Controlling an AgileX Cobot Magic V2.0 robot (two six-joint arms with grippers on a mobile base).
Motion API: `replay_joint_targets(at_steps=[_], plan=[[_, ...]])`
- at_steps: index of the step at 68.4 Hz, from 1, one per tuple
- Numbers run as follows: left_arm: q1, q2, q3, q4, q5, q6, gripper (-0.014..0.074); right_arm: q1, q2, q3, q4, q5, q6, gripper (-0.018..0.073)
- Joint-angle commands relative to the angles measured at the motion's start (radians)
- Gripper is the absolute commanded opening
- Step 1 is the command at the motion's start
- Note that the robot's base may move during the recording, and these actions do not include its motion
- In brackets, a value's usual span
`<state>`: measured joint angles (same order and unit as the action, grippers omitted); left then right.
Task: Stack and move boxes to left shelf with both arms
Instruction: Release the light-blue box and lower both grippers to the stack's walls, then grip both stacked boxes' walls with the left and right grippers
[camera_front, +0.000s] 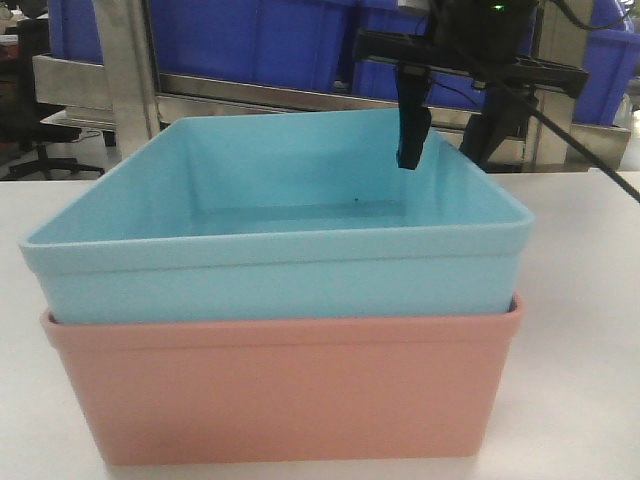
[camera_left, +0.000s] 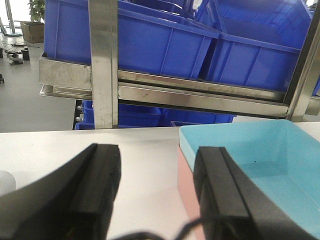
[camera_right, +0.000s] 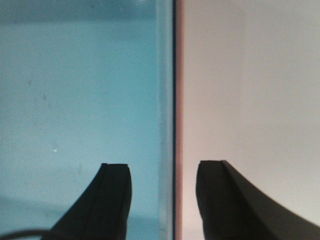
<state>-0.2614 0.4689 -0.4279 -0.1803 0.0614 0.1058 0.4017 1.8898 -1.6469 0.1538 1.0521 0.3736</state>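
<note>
Dark blue storage bins fill the background in a row, the ones at the right leaning against each other, and lower blue bins show on a level beneath them. A white table spreads across the foreground, plain and matte, with grey floor beyond its far left edge. Far off at the upper left stand a potted plant and a brown cardboard box, and the front view shows what may be a dark office chair at its left margin
</note>
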Motion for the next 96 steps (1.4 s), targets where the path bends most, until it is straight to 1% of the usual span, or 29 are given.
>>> replay_joint_targets(at_steps=[1, 7, 12, 16, 18, 24, 27, 33, 47, 52, 58, 64, 67, 69, 73, 77, 85, 89, 91, 96], plan=[[0.002, 0.008, -0.030, -0.009, -0.081, 0.001, 0.0262, 0.000, -0.057, -0.034, -0.036, -0.006, -0.013, 0.0405], [0.002, 0.008, -0.030, -0.012, -0.081, 0.001, 0.0262, 0.000, -0.059, -0.034, -0.080, 0.013, -0.003, 0.0405], [0.002, 0.010, -0.047, -0.030, -0.044, 0.001, 0.0262, 0.003, -0.064, -0.034, -0.116, 0.043, 0.020, 0.0405], [0.002, 0.029, -0.086, -0.059, 0.035, 0.001, 0.0262, 0.010, -0.072, -0.034, -0.130, 0.063, 0.033, 0.0405], [0.002, 0.043, -0.106, -0.071, 0.092, 0.001, 0.0262, 0.015, -0.079, -0.034, -0.139, 0.065, 0.039, 0.0405], [0.002, 0.106, -0.183, -0.073, 0.244, 0.001, 0.0262, 0.033, -0.098, -0.034, -0.141, 0.058, 0.050, 0.0405], [0.002, 0.138, -0.223, -0.073, 0.294, -0.001, 0.0262, 0.044, -0.106, -0.034, -0.141, 0.056, 0.052, 0.0405], [0.002, 0.235, -0.316, -0.073, 0.396, -0.018, 0.0262, 0.052, -0.109, -0.034, -0.141, 0.067, 0.053, 0.0405], [-0.005, 0.514, -0.574, -0.073, 0.629, -0.018, 0.0264, 0.053, -0.111, -0.012, -0.141, 0.099, 0.053, 0.0405], [-0.006, 0.595, -0.646, -0.073, 0.670, -0.018, 0.0268, 0.053, -0.111, -0.004, -0.141, 0.094, 0.053, 0.0405], [-0.006, 0.685, -0.719, -0.073, 0.706, -0.020, 0.0297, 0.053, -0.111, 0.006, -0.141, 0.092, 0.053, 0.0405], [-0.006, 0.770, -0.792, -0.100, 0.762, -0.024, 0.0318, 0.053, -0.111, 0.014, -0.140, 0.094, 0.053, 0.0405], [-0.006, 0.813, -0.833, -0.108, 0.794, -0.050, 0.0318, 0.053, -0.111, 0.020, -0.138, 0.093, 0.053, 0.0405], [-0.006, 0.846, -0.854, -0.108, 0.819, -0.085, 0.0318, 0.053, -0.113, 0.023, -0.135, 0.088, 0.053, 0.0405], [-0.006, 0.896, -0.893, -0.108, 0.846, -0.127, 0.0318, 0.053, -0.114, 0.030, -0.131, 0.086, 0.053, 0.0405], [-0.006, 0.939, -0.925, -0.108, 0.871, -0.151, 0.0318, 0.053, -0.122, 0.041, -0.117, 0.074, 0.053, 0.0405], [-0.035, 1.002, -0.964, -0.104, 0.887, -0.201, 0.0317, 0.053, -0.128, 0.065, -0.109, 0.064, 0.053, 0.0405], [-0.056, 1.019, -0.971, -0.077, 0.890, -0.238, 0.0314, 0.053, -0.128, 0.080, -0.109, 0.059, 0.053, 0.0405], [-0.075, 1.029, -0.971, -0.054, 0.890, -0.277, 0.0314, 0.056, -0.128, 0.087, -0.108, 0.056, 0.053, 0.0405], [-0.117, 1.051, -0.971, 0.024, 0.901, -0.354, 0.0314, 0.065, -0.128, 0.100, -0.108, 0.048, 0.053, 0.0405]])
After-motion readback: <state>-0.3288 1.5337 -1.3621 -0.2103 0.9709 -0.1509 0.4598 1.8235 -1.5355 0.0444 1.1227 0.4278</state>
